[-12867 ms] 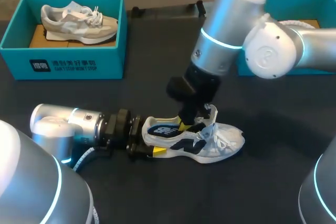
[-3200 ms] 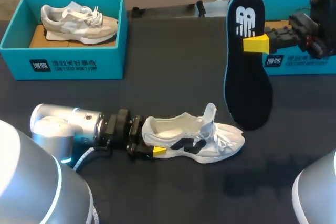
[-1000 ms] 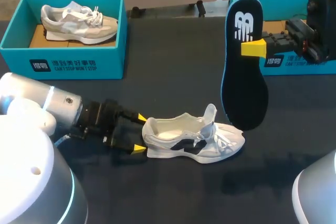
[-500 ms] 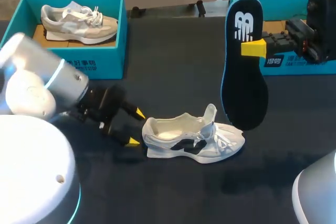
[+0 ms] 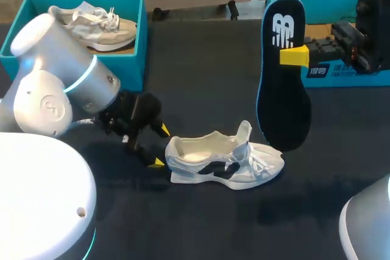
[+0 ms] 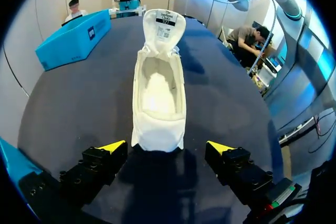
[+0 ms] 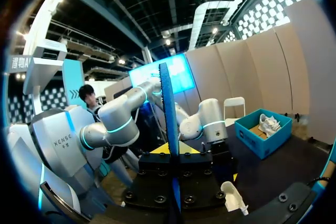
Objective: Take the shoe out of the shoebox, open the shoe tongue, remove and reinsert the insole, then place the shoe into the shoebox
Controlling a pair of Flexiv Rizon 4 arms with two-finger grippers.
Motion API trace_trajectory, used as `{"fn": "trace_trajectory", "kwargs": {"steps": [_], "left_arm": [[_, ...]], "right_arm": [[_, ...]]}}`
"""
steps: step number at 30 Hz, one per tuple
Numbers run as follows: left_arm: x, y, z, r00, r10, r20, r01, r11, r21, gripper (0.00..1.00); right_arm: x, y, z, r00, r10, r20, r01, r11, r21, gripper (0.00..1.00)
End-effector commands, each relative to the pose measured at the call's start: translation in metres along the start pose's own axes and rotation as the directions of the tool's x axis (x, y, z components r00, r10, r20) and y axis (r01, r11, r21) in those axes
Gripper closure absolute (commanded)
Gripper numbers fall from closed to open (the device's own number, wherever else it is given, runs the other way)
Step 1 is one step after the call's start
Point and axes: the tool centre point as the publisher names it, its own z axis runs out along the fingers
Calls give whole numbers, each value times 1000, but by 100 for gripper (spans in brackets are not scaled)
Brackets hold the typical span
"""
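White shoe (image 5: pixel 225 165) lies on its sole at three o'clock of the left gripper (image 5: pixel 160 146), whose spread fingers flank the heel without touching. Right gripper (image 5: pixel 294 55) clamps the upright black insole (image 5: pixel 281 108), at one o'clock of the shoe. The insole bears a white logo; the tongue label is partly readable.

Dark desk, lit softly and evenly from above.
The desk (image 5: pixel 201 65) is covered with a matte, near-black surface that is spread across almost the whole head view. Soft-edged shadows are cast on it, and no seams or marks can be made out.

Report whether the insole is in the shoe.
Out: the right gripper holds the insole upright; the shoe lies empty.
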Motion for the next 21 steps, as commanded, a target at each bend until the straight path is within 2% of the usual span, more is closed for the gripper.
{"fn": "trace_trajectory", "kwargs": {"steps": [1,5,8,19,21], "left_arm": [[5,-13,-10,1000,-9,7,10,985,-175,0],[6,-17,-12,999,-32,8,33,963,-268,0],[6,-19,-12,998,-11,59,34,916,-400,0],[6,-19,-12,998,-11,59,34,916,-400,0],[5,-22,-10,997,0,83,36,904,-426,0]], "right_arm": [[-1,0,1,1000,1,0,-1,1000,0,100],[-1,0,1,1000,1,0,-1,1000,0,100],[-1,0,1,1000,1,0,-1,1000,0,100],[-1,0,1,1000,1,0,-1,1000,0,100],[-1,0,1,1000,1,0,-1,1000,0,100]]}}
